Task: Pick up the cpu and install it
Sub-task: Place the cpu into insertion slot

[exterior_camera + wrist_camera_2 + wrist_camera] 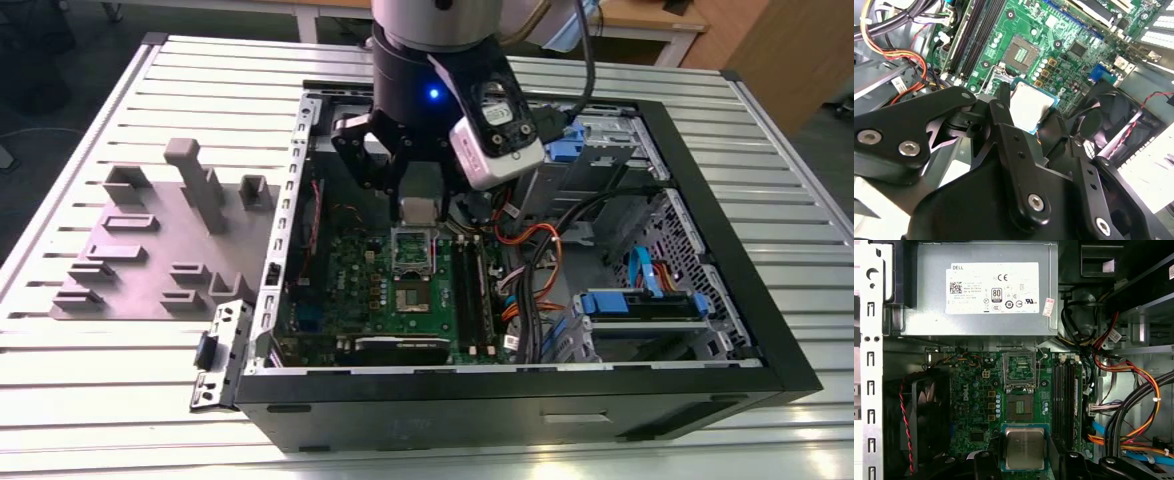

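One hand (1026, 464) grips cpu (1025, 446) edges near socket (1019, 409).

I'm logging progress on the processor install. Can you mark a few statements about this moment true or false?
1. The gripper holds the chip between its fingers. True.
2. The chip sits in the socket. False: the socket is empty, and the chip is held apart from it.
3. The socket's metal frame is flipped open. True.
4. The computer case is closed. False: its side is open and the green board is exposed.
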